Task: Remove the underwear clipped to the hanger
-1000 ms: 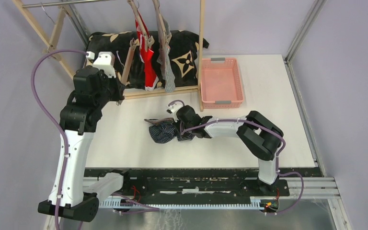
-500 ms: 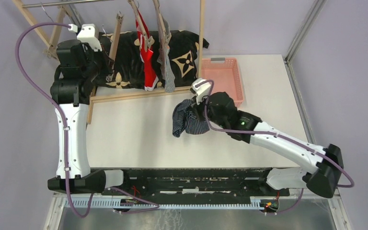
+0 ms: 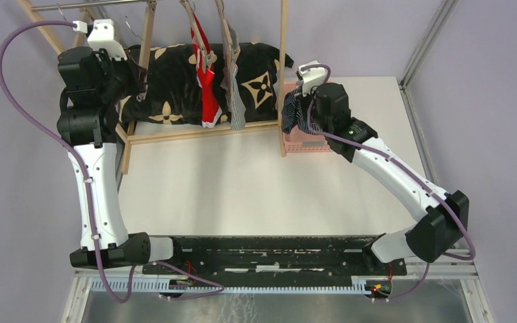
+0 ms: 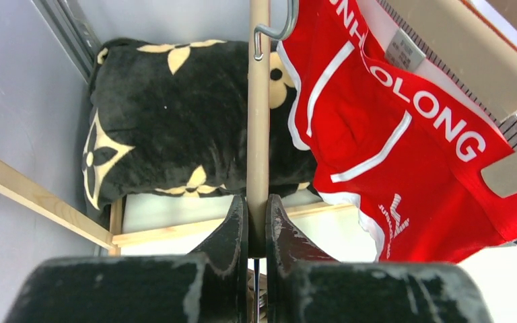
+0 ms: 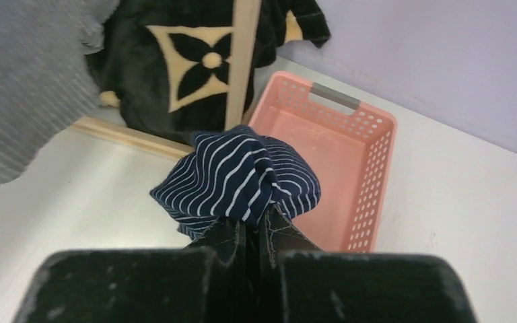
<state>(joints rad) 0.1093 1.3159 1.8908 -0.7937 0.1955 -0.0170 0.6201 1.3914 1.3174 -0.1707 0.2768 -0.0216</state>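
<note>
The left fingers (image 4: 232,232) are shut tight on the wooden hanger bar (image 4: 258,121). The bar's lower end shows beyond them, and its metal hook is cut off at the top edge. In the top view the fingertips are seen at the bar.

The right fingers (image 5: 279,235) are clamped on the navy striped underwear (image 5: 239,178), which is bunched into a ball. It is held off the desk (image 3: 209,182) at the near left corner of the pink basket (image 5: 350,155). Whether cloth and rim touch cannot be told. From above, most of the basket is covered by the right arm.

The red underwear (image 4: 390,134) and the grey underwear (image 3: 235,101) hang side by side in front of the black cushion (image 3: 175,81). Their clips are seen in the top view. In the right wrist view only a blurred part of the grey piece is seen.
</note>
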